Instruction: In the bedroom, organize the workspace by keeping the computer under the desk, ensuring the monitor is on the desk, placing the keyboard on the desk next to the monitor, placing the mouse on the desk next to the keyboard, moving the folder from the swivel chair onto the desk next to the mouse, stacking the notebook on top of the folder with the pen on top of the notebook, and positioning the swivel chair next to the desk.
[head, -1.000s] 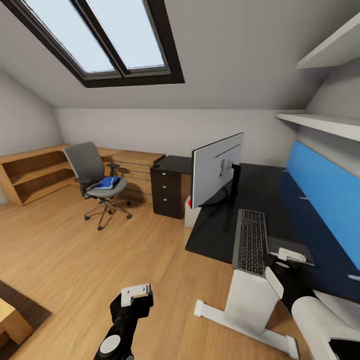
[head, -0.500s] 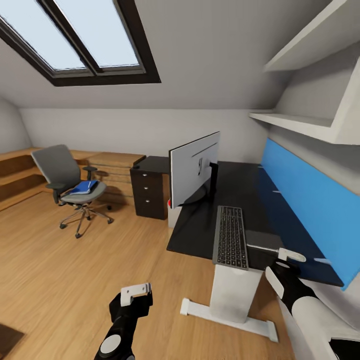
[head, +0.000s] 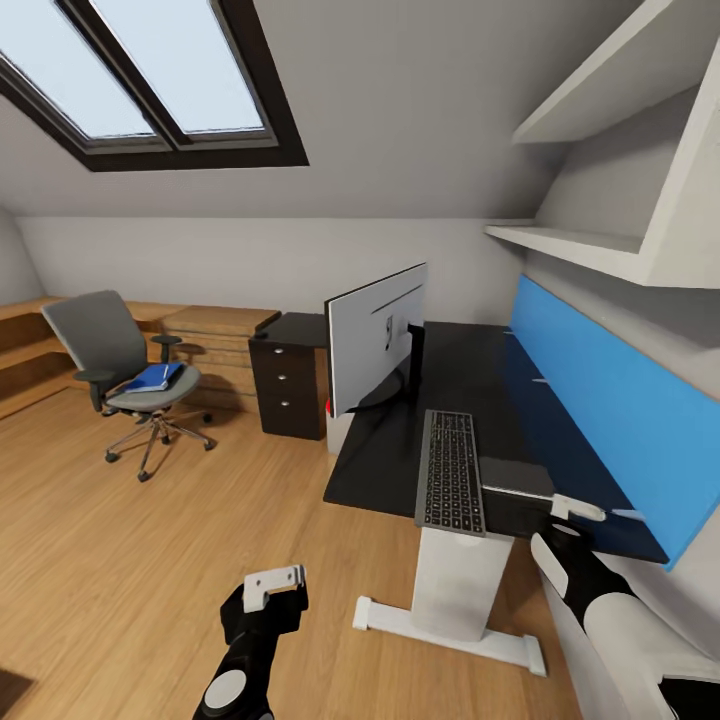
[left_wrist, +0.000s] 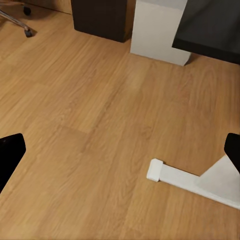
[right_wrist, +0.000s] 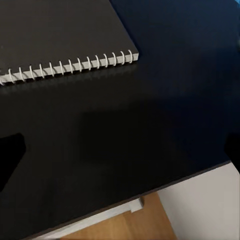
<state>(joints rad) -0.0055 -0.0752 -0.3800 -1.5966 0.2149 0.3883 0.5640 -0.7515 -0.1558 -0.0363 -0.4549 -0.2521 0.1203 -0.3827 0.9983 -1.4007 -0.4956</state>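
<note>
One notebook lies just beyond right hand, seemingly closed.

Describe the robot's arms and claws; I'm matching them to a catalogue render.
In the head view the left arm is black, with a round grey disc on its casing and a white bracket on the left claw. The right arm has a glossy white shell over a black wrist, and the right claw carries a white piece.
</note>
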